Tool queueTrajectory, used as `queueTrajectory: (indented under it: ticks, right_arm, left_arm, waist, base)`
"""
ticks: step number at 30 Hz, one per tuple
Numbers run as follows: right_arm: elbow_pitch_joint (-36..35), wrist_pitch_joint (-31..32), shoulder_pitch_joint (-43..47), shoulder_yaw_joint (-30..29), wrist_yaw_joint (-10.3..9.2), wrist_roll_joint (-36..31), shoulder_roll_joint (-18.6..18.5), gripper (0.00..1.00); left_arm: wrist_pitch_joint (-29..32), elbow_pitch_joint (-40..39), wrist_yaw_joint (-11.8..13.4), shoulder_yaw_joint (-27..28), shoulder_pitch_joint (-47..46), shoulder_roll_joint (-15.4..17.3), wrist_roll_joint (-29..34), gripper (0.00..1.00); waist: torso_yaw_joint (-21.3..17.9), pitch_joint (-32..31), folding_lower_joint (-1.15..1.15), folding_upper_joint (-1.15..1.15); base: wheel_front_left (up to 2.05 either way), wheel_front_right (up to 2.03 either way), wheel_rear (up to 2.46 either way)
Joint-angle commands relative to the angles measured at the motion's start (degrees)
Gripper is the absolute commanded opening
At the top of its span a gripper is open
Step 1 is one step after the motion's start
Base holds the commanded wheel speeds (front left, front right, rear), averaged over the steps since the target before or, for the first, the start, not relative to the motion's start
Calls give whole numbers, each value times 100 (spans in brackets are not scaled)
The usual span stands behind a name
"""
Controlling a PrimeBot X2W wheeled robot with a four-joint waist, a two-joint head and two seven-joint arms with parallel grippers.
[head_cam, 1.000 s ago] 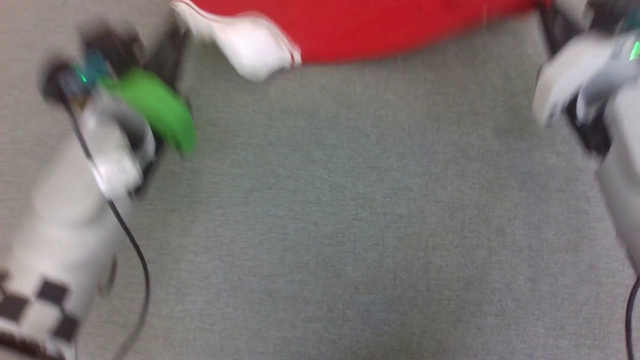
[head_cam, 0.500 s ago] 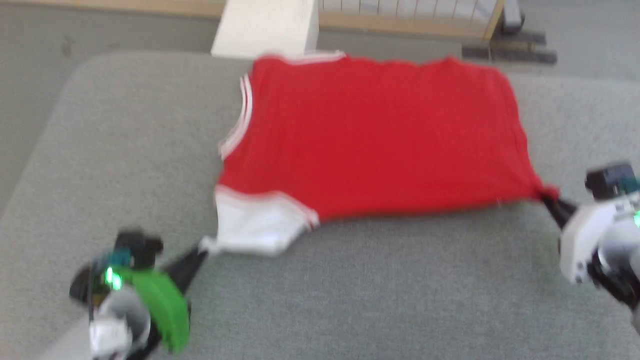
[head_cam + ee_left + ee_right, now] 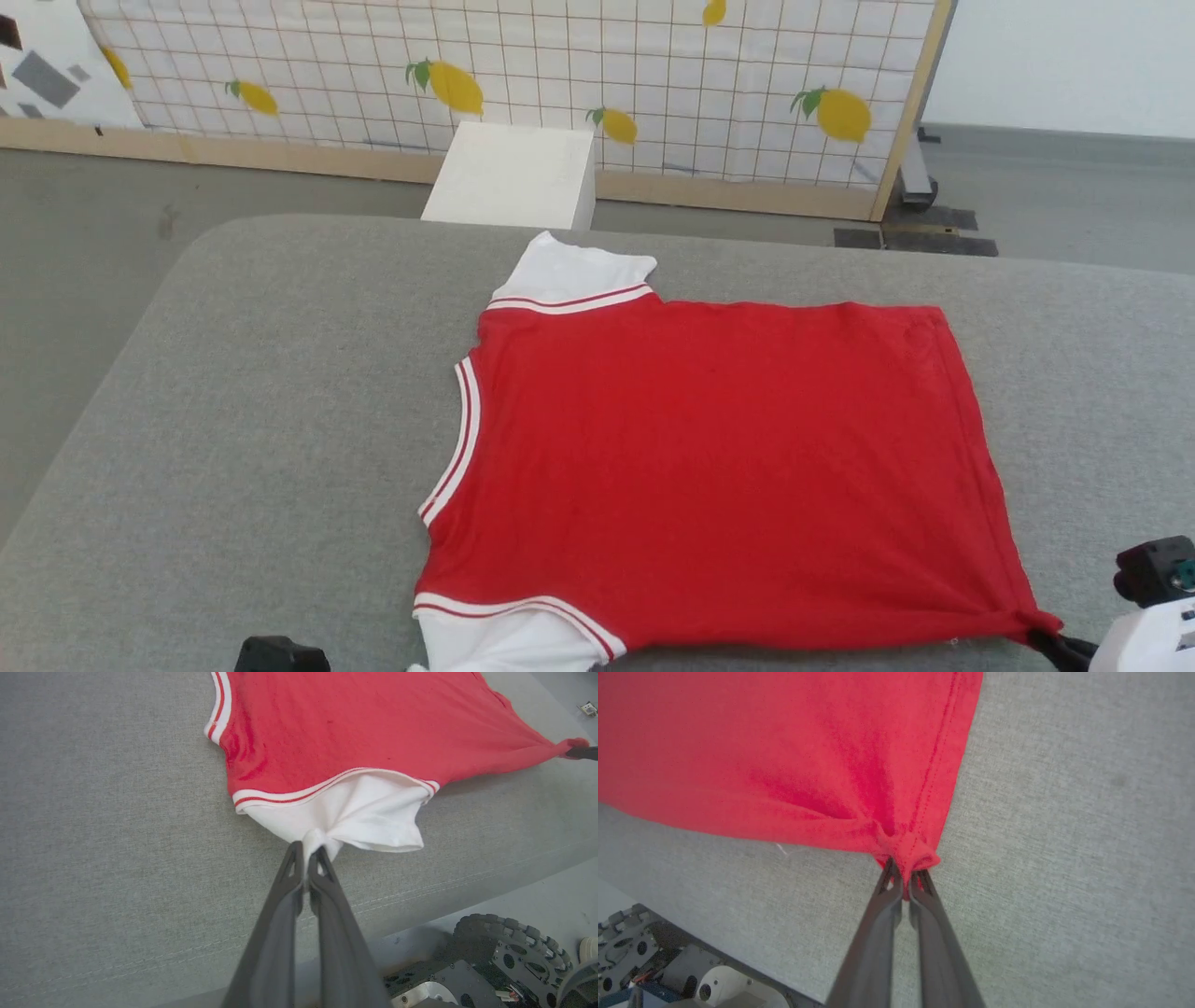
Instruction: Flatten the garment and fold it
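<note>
The garment (image 3: 719, 467) lies flat, plain red side up, on the grey table (image 3: 261, 392). The left gripper (image 3: 306, 851) is clamped on its near white sleeve, and the right gripper (image 3: 903, 877) is clamped on the near hem corner. Beyond the table stand a white box (image 3: 513, 177) and a lemon-print panel (image 3: 523, 75). A wheel (image 3: 509, 947), probably the robot's own, sits below the table edge.

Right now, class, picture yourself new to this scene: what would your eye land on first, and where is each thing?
The red garment lies spread almost flat across the grey padded table. At its near edge the left gripper is shut on the white sleeve and the right gripper is shut on the red hem corner. Behind the table stands a lemon-patterned screen.
</note>
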Motion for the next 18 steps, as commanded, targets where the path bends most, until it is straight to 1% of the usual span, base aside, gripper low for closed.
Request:
queueTrajectory:
  ticks: [1, 6, 10, 14, 18]
  right_arm:
    - [-171, 32, 83, -164, -11, -72, 33, 0]
    - [-752, 118, 170, -681, -11, -312, 274, 0]
    - [-1040, 199, 28, -953, -11, -460, 438, 0]
    - [-1104, 282, -263, -1082, -11, -631, 553, 0]
    - [-991, 354, -661, -1133, -11, -770, 672, 0]
  left_arm:
    - [-110, -46, 58, 55, 4, 34, 19, 0]
    - [-542, -133, 99, 311, -378, -152, 239, 0]
    - [-711, -87, 54, 425, -829, -339, 418, 0]
    - [-687, 149, -18, 467, -1368, -526, 569, 0]
    - [-680, 538, -119, 514, -1926, -714, 694, 0]
  waist:
    - [-44, 11, 1, 0]
    - [-76, 177, 1, 0]
    - [-94, 409, 1, 0]
    - [-120, 706, 1, 0]
    - [-138, 1030, 1, 0]
  base:
    - [0, 0, 0]
    - [0, 0, 0]
    - [0, 0, 0]
    - [0, 0, 0]
    - [0, 0, 0]
